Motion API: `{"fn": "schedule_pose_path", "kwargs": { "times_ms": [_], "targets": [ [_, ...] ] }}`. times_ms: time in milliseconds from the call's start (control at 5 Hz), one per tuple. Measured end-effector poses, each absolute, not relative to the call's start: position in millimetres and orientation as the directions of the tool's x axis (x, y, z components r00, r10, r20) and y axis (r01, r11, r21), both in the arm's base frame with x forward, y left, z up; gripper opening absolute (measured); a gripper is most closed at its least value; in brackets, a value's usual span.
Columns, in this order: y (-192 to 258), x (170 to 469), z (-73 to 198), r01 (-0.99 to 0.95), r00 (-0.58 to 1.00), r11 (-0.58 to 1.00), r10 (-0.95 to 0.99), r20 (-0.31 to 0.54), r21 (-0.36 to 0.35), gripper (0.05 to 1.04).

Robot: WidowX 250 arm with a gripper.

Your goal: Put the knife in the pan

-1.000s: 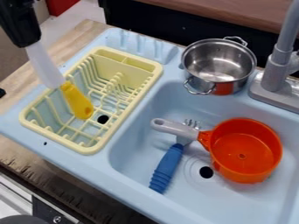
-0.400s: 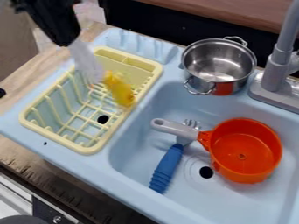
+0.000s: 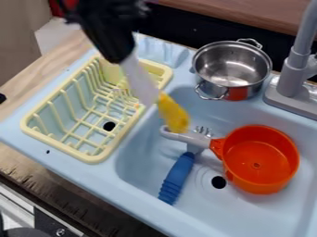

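Steeply, knife (image 3: 148, 92) slants, yellow handle (image 3: 173, 113) pointing down.

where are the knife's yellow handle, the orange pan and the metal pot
knife's yellow handle (image 3: 173, 114): camera view, middle of the handle
orange pan (image 3: 259, 159): camera view, inside bottom of the pan
metal pot (image 3: 229, 69): camera view, inside of the pot

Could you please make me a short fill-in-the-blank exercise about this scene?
The knife hangs from the gripper with its ____ handle lowermost.
The orange pan sits in the ____.
The utensil with the ribbed handle, beside the pan, has that handle in ____.
The metal pot has ____ side handles.

Missing words: yellow; sink; blue; two.
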State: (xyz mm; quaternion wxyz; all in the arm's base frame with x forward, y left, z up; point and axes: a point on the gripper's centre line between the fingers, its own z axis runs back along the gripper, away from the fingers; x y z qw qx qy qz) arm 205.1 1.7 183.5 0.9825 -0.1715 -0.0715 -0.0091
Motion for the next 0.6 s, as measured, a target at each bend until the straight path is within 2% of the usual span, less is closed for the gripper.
{"fn": "schedule_pose_path", "kwargs": {
  "times_ms": [600],
  "targets": [
    [-67.5,211.5,164.0,0.012,0.98,0.937,0.059,0.192,-0.35,0.054]
  ]
}}
